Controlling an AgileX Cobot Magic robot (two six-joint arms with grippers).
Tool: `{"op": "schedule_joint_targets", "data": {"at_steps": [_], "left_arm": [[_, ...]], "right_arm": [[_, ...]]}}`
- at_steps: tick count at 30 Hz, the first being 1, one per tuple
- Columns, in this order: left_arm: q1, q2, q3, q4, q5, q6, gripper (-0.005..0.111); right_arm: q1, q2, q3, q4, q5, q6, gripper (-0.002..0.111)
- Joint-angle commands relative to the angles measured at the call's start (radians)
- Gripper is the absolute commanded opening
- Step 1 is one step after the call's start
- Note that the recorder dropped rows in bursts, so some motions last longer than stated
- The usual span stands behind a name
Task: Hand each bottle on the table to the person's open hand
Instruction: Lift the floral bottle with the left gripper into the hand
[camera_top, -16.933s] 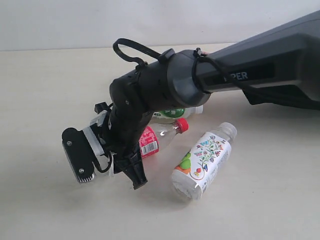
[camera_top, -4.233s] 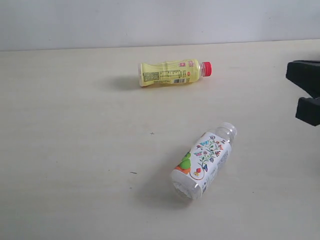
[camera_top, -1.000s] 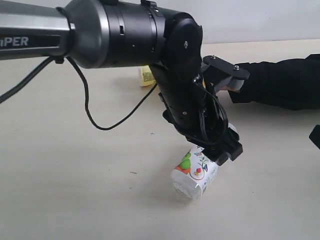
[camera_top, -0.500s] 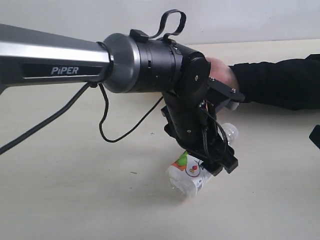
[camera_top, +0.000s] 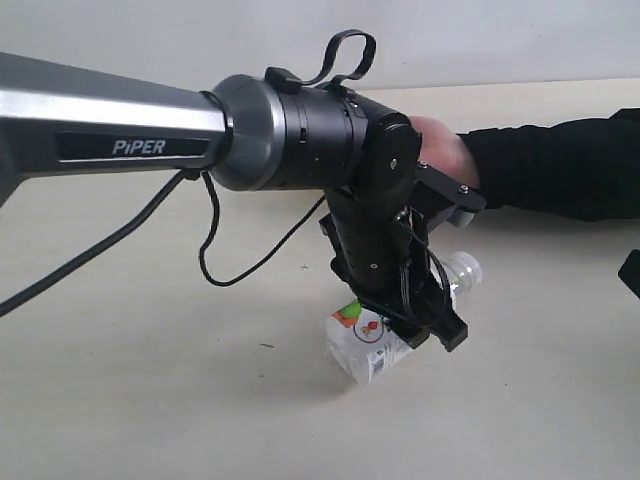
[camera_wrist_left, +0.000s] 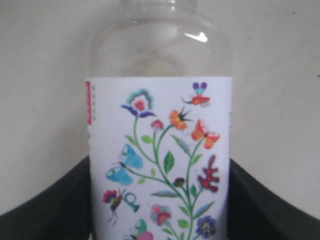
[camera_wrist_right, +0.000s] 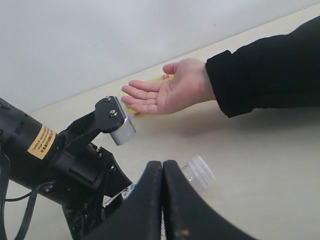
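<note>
Floral-label bottle (camera_top: 365, 350): clamped in left gripper (camera_top: 430, 320) on the table (camera_top: 120, 400). Next: lift and carry to the open hand (camera_wrist_right: 165, 95). Right gripper (camera_wrist_right: 162, 190) closed, empty.

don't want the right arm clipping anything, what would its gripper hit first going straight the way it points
Likely the left gripper straddling the floral-label bottle, or that bottle's clear neck just beside it. The person's open hand also shows before the shut right gripper; depth is unclear.

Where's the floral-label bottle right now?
Exterior view, right of centre: floral bottle gripped in the left gripper's jaws, low by the table, nearer the camera than the person's open hand.
</note>
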Motion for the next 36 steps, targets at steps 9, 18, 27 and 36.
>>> {"op": "schedule_joint_targets", "data": {"at_steps": [9,18,27,36], "left_arm": [[0.01,-0.164,-0.096,0.128,-0.02,-0.034,0.0],[0.028,-0.121,-0.339,0.4,-0.146,-0.53,0.0],[0.225,0.019,-0.481,-0.17,-0.062,-0.586,0.0],[0.355,0.172,-0.527,-0.526,-0.046,-0.397,0.0]], "right_arm": [[-0.003,-0.006,0.003,-0.004,-0.005,-0.005,0.0],[-0.003,-0.006,0.003,-0.004,-0.005,-0.005,0.0],[-0.003,-0.006,0.003,-0.004,-0.005,-0.005,0.0],[-0.003,-0.006,0.003,-0.004,-0.005,-0.007,0.0]]}}
